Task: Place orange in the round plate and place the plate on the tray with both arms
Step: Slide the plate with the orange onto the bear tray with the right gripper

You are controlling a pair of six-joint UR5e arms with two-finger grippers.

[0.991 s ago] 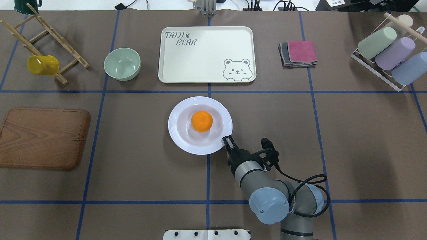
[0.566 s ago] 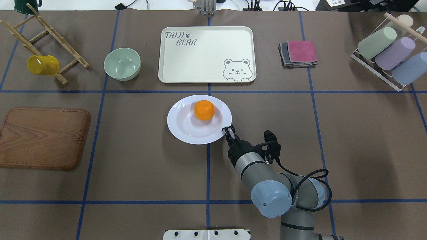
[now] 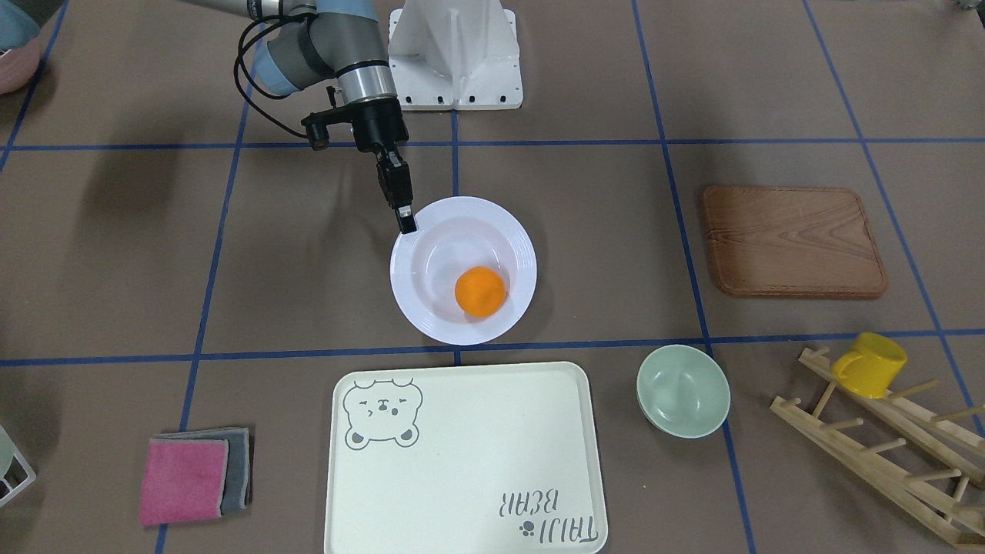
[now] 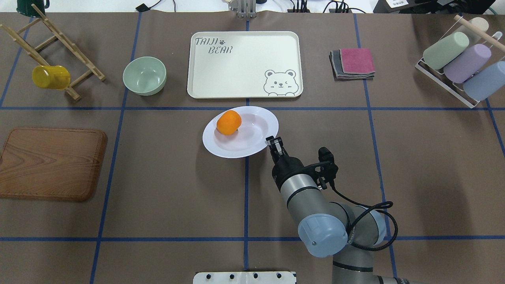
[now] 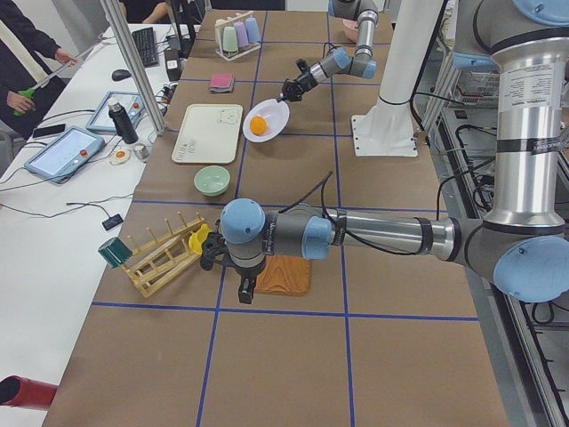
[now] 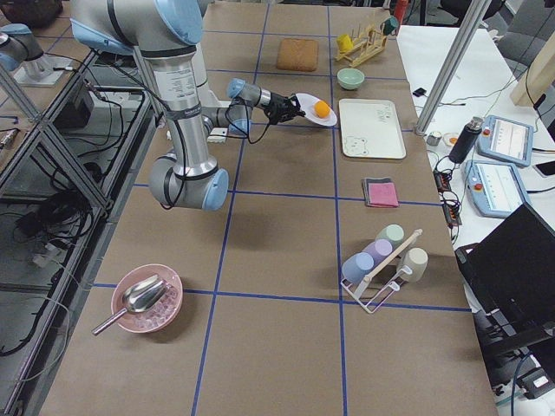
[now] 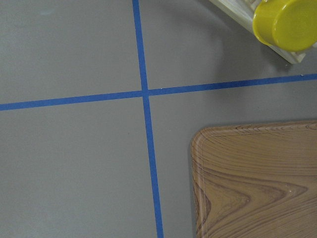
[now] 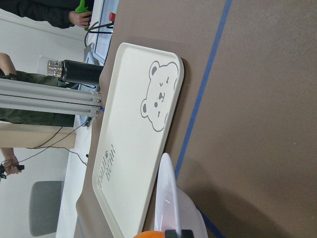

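Observation:
The orange (image 4: 229, 122) lies in the white round plate (image 4: 248, 138), against its far-left inner wall. The plate hangs tilted just above the table, close to the near edge of the tray (image 4: 244, 65). My right gripper (image 4: 272, 141) is shut on the plate's near-right rim; the front view shows the same hold, gripper (image 3: 406, 224) on plate (image 3: 439, 254) with the orange (image 3: 480, 292) inside. The right wrist view shows the tray (image 8: 133, 158) ahead and the plate's rim (image 8: 168, 198). My left gripper (image 5: 247, 289) hovers over the wooden board (image 5: 284, 274); I cannot tell its state.
A pale-green bowl (image 4: 144, 75) stands left of the tray, folded cloths (image 4: 353, 63) right of it. The wooden board (image 4: 51, 163) lies at the left, behind it a wooden rack with a yellow cup (image 4: 51, 77). A rack of pastel cups (image 4: 461, 63) stands far right.
My right gripper has carried the plate away from the robot, toward the tray, and tilted it. The orange has rolled from the plate's centre to its far-left side.

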